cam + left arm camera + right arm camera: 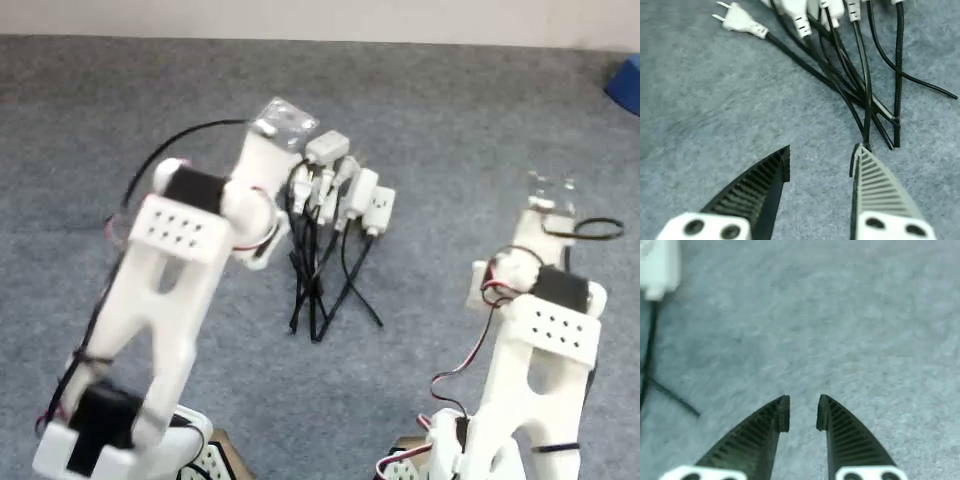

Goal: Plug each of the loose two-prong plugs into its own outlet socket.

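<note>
Grey carpet (450, 150): under both arms.
Plug (742, 21): white, loose, flat on carpet beside black cords (860, 75).
Left gripper (822, 150): jaws partly open, empty, above cord ends.
Right gripper (803, 400): jaws narrowly parted, empty, over carpet.

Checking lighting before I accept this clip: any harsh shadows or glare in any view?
High view: even light, no hard shadows around the cables. Left wrist view: no glare on the loose plug. Right wrist view: the white block is very bright.
</note>
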Robot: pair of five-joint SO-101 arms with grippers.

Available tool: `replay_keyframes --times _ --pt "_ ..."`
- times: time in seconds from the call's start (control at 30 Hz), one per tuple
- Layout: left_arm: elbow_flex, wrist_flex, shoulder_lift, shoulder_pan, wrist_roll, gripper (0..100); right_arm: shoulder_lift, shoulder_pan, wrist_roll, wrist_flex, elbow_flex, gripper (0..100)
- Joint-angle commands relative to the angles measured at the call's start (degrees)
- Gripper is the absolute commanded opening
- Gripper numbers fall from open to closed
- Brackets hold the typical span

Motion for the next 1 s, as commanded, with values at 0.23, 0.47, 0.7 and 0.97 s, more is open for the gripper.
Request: replay_keyframes --times 0.23,0.47,0.7,0.97 --pt "-1.3 -8.1 8.5 1.9 0.6 21 -9.1 1.5 -0.8 -10.2 12.4 10.8" --pt "-1.1 -12.7 13.4 1.9 -4.2 28 -11.2 1.5 -0.8 -9.9 14.2 11.0" --pt "-0.9 -19.2 14.5 2.9 1.4 35 -11.5 -1.5 -0.8 -10.0 16.1 11.0" --pt "-0.6 -26.5 14.7 5.3 8.2 36 -11.5 -1.6 -0.8 -10.4 17.7 18.7"
